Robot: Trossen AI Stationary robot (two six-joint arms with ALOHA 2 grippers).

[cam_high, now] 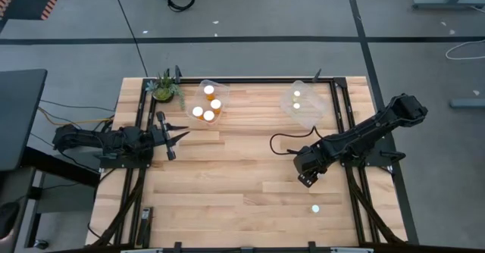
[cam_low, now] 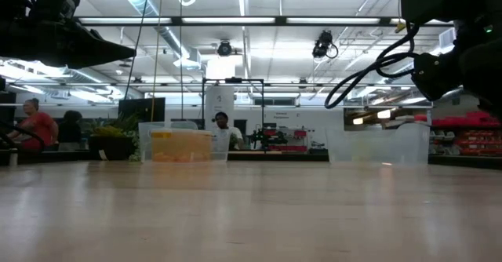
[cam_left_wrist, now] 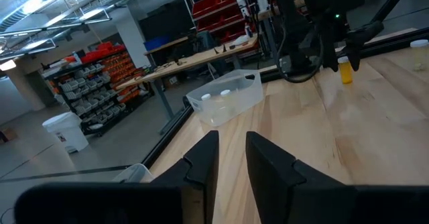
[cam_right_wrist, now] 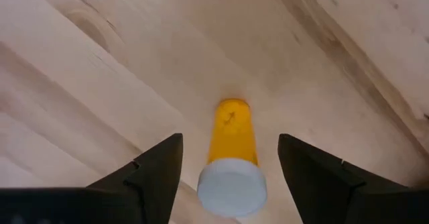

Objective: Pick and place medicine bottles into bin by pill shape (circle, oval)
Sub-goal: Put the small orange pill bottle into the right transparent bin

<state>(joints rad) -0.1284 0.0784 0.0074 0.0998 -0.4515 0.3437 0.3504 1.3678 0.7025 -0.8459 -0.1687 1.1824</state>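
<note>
Right gripper point(cam_right_wrist: 228, 163) spread wide, straddling upright orange white-capped medicine bottle point(cam_right_wrist: 231, 160) on wooden table point(cam_right_wrist: 100, 83); left gripper point(cam_left_wrist: 231, 158) narrow, empty.

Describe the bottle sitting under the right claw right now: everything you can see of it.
The medicine bottle is a small translucent orange cylinder with a round white cap slightly wider than its body. It stands upright on the bare wooden table, seen from above between the two dark fingers of the right claw, which is open around it; neither finger touches it. Its contents and any label cannot be made out. The left wrist view shows it as a small yellow-orange bottle beneath the right arm, apart from both bins.
</note>
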